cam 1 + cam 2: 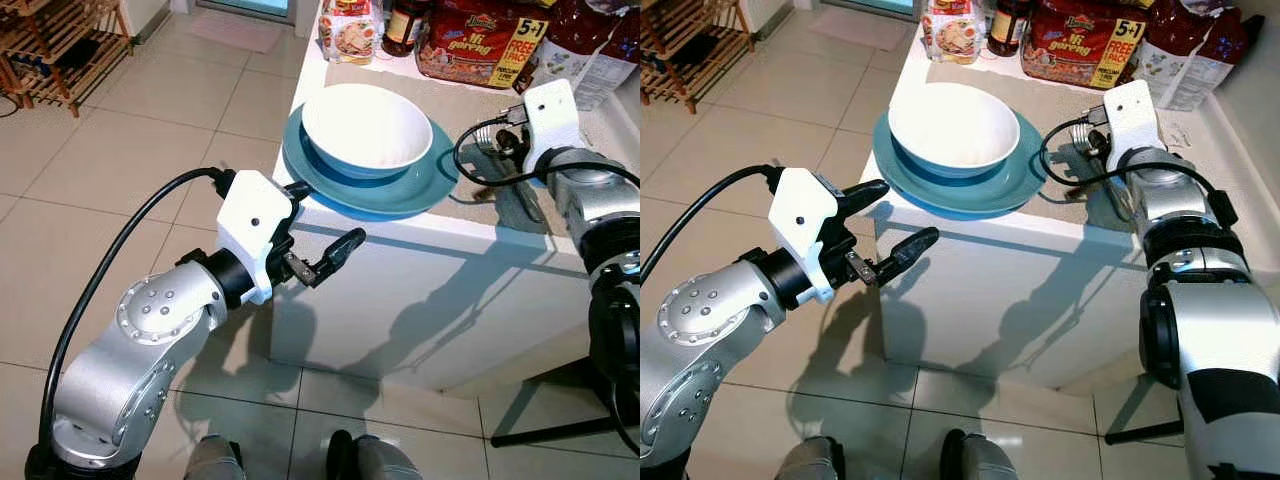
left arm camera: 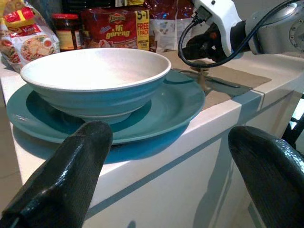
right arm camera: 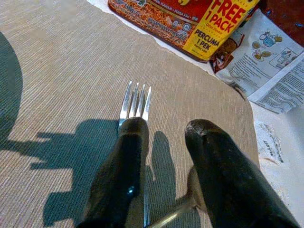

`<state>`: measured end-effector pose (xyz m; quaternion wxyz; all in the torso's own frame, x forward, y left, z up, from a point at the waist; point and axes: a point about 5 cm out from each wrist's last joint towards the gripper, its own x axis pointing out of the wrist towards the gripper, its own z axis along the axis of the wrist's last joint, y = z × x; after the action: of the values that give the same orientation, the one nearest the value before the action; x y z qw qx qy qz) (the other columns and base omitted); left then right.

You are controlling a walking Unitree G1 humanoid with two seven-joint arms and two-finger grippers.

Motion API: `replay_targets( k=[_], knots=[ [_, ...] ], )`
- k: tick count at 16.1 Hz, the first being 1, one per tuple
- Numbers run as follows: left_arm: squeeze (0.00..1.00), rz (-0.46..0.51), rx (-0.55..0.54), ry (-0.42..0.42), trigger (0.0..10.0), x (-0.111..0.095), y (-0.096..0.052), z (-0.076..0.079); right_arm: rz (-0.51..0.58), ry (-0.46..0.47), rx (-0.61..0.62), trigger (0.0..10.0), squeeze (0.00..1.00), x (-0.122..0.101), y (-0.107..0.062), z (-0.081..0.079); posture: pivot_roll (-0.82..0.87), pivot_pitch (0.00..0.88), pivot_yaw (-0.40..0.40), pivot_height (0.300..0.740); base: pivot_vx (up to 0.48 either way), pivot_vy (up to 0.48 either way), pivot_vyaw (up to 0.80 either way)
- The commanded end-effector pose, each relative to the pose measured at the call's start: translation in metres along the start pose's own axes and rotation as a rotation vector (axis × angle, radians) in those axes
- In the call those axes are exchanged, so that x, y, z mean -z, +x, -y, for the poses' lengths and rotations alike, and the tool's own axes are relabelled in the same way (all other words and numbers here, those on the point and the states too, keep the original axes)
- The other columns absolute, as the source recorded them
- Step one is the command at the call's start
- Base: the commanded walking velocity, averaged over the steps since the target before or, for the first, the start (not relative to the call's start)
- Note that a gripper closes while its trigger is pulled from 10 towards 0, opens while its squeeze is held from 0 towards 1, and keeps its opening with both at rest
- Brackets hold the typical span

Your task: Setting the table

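Teal plate (image 1: 400, 190), carrying the white bowl (image 1: 366, 128), overhangs the counter's (image 1: 420, 262) near edge, probably awaiting a push inward. Left wrist view: left gripper (image 2: 166, 175) gapes, released, just short of that edge. Right wrist view: right gripper (image 3: 164, 142), fingers parted, has its left finger above the fork (image 3: 137, 100) on the beige placemat (image 3: 71, 80), likely positioning it.

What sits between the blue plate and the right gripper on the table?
The fork on the placemat lies between the blue plate and the right gripper, clearest in the right eye view; it lies under the gripper's left finger.

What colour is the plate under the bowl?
The round plate is teal blue, clearest in the left wrist view.
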<state>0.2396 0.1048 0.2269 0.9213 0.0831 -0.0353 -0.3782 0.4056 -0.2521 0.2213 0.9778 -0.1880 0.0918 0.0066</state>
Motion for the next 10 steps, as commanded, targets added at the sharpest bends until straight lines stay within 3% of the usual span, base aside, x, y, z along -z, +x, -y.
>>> replay_targets(
  k=[1, 2, 3, 4, 5, 7, 10],
  knots=[
    [0.00, 0.021, 0.005, 0.016, 10.0, -0.006, 0.001, 0.000, 0.014, -0.005, 0.029, 10.0, 1.00, -0.009, -0.003, 0.015, 0.12, 0.169, -0.150, 0.740, 0.000, 0.000, 0.00],
    [0.00, 0.026, -0.002, 0.018, 10.0, -0.006, 0.002, -0.001, 0.030, 0.004, 0.034, 10.0, 1.00, -0.013, -0.003, 0.017, 0.12, 0.164, -0.149, 0.740, 0.000, 0.000, 0.00],
    [0.00, 0.024, -0.105, 0.056, 10.0, -0.006, 0.004, -0.011, 0.096, 0.045, 0.029, 10.0, 1.00, -0.024, -0.005, 0.021, 0.12, 0.143, -0.145, 0.740, 0.000, 0.000, 0.00],
    [0.00, 0.007, -0.192, 0.074, 10.0, -0.003, 0.006, -0.019, 0.121, 0.063, 0.028, 10.0, 0.36, -0.027, -0.005, 0.020, 0.12, 0.136, -0.142, 0.740, 0.000, 0.000, 0.00],
    [0.00, 0.013, -0.264, 0.073, 10.0, -0.001, 0.006, -0.027, 0.153, 0.087, 0.038, 10.0, 0.00, -0.025, -0.005, 0.016, 0.11, 0.126, -0.140, 0.740, 0.000, 0.000, 0.00],
    [0.00, 0.013, -0.326, 0.089, 10.0, 0.004, 0.004, -0.031, 0.172, 0.173, 0.032, 10.0, 0.00, -0.010, -0.009, 0.001, 0.11, 0.099, -0.136, 0.740, 0.000, 0.000, 0.00],
    [0.00, -0.030, -0.502, 0.113, 10.0, 0.022, 0.002, -0.048, 0.328, 0.272, 0.043, 10.0, 0.00, -0.006, -0.038, -0.028, 0.10, 0.071, -0.123, 0.740, 0.000, 0.000, 0.00]
  ],
)
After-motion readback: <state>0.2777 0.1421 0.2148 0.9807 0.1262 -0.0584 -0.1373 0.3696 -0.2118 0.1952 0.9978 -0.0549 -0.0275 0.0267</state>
